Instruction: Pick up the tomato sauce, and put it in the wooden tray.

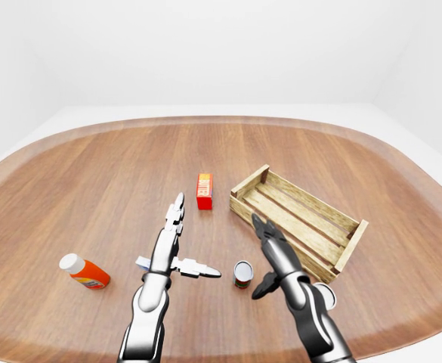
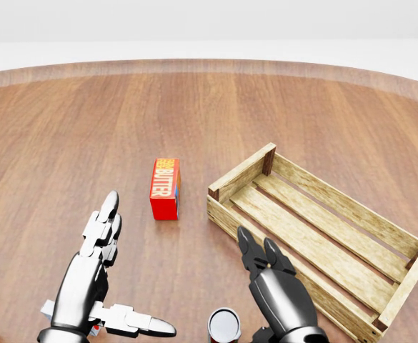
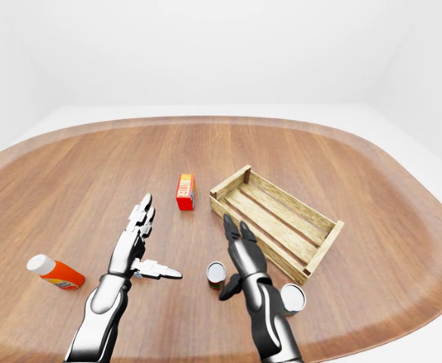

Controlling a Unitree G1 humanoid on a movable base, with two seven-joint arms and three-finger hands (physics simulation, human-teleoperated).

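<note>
Two cans [image 3: 217,274], one wooden tray [image 3: 275,219]

Simulated test room: blank white walls [image 1: 205,45], pale floor, one rounded wooden worktop [image 1: 92,174]. Groceries scattered on it: butter box [image 1: 204,190], can [image 1: 242,273], orange bottle [image 1: 85,271], wooden crate [image 1: 300,219].

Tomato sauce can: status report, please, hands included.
Both hands open: left hand idle, right hand beside the tomato sauce can, fingers not closed round it. Can upright on table, outside wooden tray. Path looks clear.
</note>
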